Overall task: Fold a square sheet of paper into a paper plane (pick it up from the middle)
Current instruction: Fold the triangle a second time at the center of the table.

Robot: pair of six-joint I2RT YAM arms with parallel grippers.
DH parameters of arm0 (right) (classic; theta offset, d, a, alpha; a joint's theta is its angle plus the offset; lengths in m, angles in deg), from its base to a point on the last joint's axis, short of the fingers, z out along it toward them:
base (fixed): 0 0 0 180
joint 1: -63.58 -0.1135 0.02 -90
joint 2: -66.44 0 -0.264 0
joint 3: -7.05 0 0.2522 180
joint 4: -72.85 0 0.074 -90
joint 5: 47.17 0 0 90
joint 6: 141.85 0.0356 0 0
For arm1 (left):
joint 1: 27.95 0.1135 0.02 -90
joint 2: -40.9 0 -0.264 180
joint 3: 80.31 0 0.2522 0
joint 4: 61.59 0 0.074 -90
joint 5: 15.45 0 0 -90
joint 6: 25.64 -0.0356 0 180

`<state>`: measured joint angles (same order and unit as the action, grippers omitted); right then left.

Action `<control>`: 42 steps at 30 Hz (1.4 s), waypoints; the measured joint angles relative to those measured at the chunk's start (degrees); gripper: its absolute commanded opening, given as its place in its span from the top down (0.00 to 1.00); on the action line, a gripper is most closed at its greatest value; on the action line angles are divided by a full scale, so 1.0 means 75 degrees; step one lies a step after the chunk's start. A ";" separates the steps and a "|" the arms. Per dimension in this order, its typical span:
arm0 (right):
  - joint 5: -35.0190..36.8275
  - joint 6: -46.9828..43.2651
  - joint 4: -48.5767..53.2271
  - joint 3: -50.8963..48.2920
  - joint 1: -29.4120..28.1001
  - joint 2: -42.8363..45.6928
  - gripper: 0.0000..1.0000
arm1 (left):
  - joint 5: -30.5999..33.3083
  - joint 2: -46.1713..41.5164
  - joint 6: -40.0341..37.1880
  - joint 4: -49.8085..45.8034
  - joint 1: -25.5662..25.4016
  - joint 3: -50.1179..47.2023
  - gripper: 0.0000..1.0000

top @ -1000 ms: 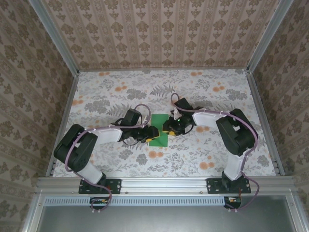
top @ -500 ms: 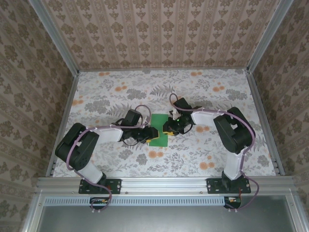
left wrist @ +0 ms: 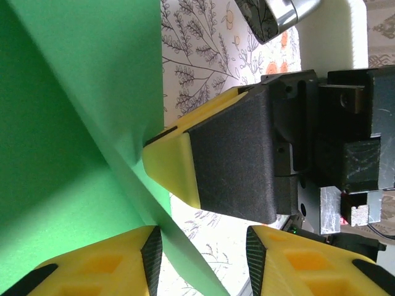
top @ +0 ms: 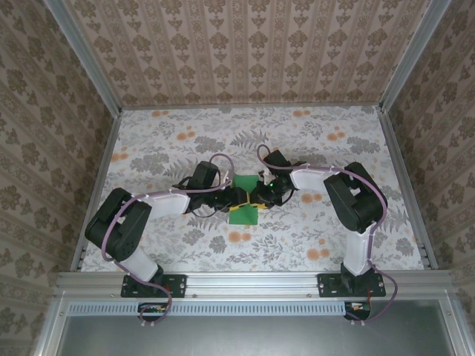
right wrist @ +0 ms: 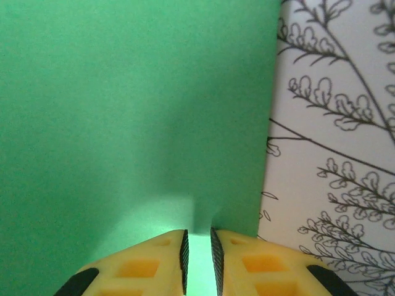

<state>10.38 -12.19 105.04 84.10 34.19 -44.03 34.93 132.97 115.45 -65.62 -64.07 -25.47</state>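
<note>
Right gripper [right wrist: 197, 239] on bent bright-green paper [right wrist: 123, 111]

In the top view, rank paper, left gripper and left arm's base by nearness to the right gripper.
1. Paper, pinched in the right gripper.
2. Left gripper, just left.
3. Left arm's base, near edge.

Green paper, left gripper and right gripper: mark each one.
square sheet of paper [right wrist: 123, 111]: right wrist view, on its flat green face.
left gripper [left wrist: 203, 259]: left wrist view, midway between its yellow fingertips.
right gripper [right wrist: 198, 256]: right wrist view, the narrow gap between its fingertips.
</note>
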 measured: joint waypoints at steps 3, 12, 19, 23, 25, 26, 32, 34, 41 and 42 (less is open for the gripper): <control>0.0044 -0.0015 0.0026 0.0015 -0.0017 -0.0003 0.77 | -0.0096 0.0000 0.0093 0.0099 -0.0032 0.0000 0.57; 0.0076 -0.0035 0.0102 0.0052 -0.0017 -0.0020 0.78 | -0.0306 -0.0006 0.0393 0.0595 -0.0047 -0.0003 0.56; 0.0073 -0.0032 0.0105 0.0058 -0.0017 -0.0020 0.79 | -0.0291 -0.0058 0.0428 0.0635 -0.0117 -0.0254 0.57; 0.0015 -0.0026 -0.0006 0.0044 -0.0017 -0.0012 0.79 | -0.0207 -0.0055 0.0507 0.0688 -0.0131 -0.0303 0.60; -0.0026 0.0000 -0.0160 0.0012 -0.0017 -0.0006 0.79 | -0.0125 -0.0047 0.0577 0.0769 -0.0131 -0.0303 0.60; -0.0055 0.0015 -0.0227 -0.0003 -0.0015 -0.0006 0.79 | -0.0076 -0.0023 0.0624 0.0831 -0.0131 -0.0303 0.60; -0.0137 0.0149 -0.0391 -0.0035 0.0052 -0.0006 0.80 | 0.0181 0.0149 0.0801 0.0976 -0.0131 -0.0303 0.59; -0.0140 0.0169 -0.0431 -0.0079 0.0090 -0.0006 0.80 | 0.0259 0.0198 0.0857 0.1026 -0.0122 -0.0303 0.58; -0.0166 0.0341 -0.0516 -0.0373 0.0329 0.0280 0.74 | 0.0487 0.0341 0.0970 0.1075 -0.0108 -0.0294 0.60; -0.0163 0.0373 -0.0560 -0.0466 0.0396 0.0382 0.74 | 0.0490 0.0379 0.0973 0.1087 -0.0090 -0.0291 0.60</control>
<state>9.16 -9.39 100.85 80.60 37.17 -41.17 38.60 135.81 122.75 -57.46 -64.75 -27.66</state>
